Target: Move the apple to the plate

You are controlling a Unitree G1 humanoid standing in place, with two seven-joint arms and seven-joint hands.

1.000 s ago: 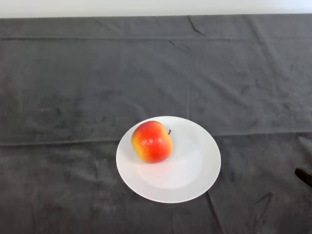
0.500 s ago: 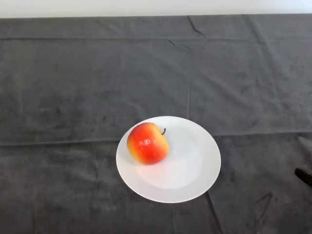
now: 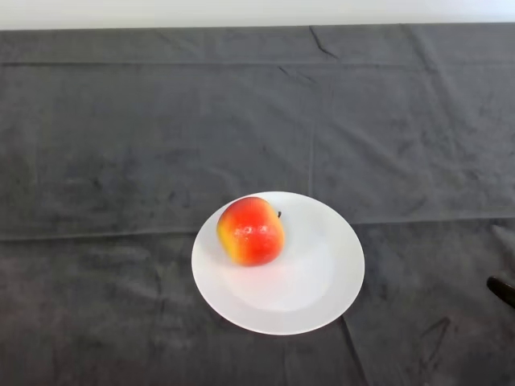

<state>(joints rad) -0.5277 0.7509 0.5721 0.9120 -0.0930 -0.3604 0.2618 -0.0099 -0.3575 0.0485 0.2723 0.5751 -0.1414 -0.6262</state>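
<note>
A red and yellow apple (image 3: 250, 232) sits on a white plate (image 3: 322, 281), on the plate's left part, its dark stem pointing toward the far right. The plate rests on a surface (image 3: 121, 145) covered in dark cloth, nearer its front edge.

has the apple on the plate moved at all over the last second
Yes, slightly. The apple rocked toward the white plate's left rim half a second ago, then rolled back right, ending about where it began, left of the plate's centre.
</note>
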